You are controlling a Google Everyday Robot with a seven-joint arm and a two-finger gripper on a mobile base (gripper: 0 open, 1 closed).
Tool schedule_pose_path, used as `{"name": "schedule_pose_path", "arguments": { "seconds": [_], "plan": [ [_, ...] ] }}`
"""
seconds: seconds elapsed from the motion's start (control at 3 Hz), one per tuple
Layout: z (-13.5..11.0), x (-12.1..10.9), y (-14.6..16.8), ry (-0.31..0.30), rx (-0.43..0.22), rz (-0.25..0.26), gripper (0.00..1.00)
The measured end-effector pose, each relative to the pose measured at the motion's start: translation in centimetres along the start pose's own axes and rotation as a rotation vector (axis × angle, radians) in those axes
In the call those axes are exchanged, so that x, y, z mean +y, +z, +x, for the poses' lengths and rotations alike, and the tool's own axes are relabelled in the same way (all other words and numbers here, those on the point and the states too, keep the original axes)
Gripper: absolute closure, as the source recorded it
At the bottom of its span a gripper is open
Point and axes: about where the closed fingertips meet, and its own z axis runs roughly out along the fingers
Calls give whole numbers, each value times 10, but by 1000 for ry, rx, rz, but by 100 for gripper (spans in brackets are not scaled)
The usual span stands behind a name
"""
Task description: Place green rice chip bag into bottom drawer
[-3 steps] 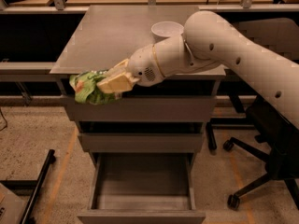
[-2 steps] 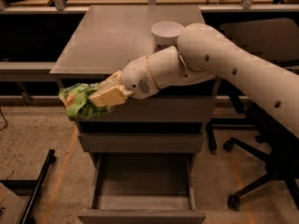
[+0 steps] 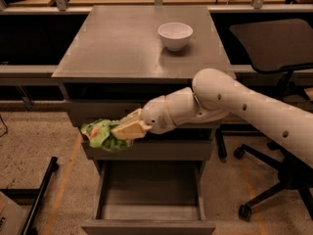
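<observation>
As the bottom drawer (image 3: pixel 149 192) stands pulled out with its grey inside bare, the way is ready for the drop. The tool (image 3: pixel 118 130) is in front of the cabinet, at the height of the upper drawers (image 3: pixel 161 150), and its two pale fingers are closed from both sides on the green chip bag (image 3: pixel 97 133). The bag is crumpled in this grip and sticks out to the left of the fingers, in the air, touching neither the bench (image 3: pixel 117 48) nor the drawer below. I think it is held sideways so that the arm (image 3: pixel 244 106), which comes from the right, can pass in front of the cabinet without hitting the drawer fronts.

The bag hangs above the left front part of the open drawer, and part of it seems to be outside the left wall. So the step in hand is the carry down, not yet the release. My judgement is that the tool should go lower and a little to the right before opening, otherwise the light bag may fall on the floor. A white bowl (image 3: pixel 175 35) stands on the bench, well apart from all this.
</observation>
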Motion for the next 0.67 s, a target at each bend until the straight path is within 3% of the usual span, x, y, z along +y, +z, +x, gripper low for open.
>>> {"name": "schedule_pose_path", "arguments": {
  "seconds": [0.67],
  "plan": [
    [97, -45, 11, 153, 40, -10, 100]
  ]
}}
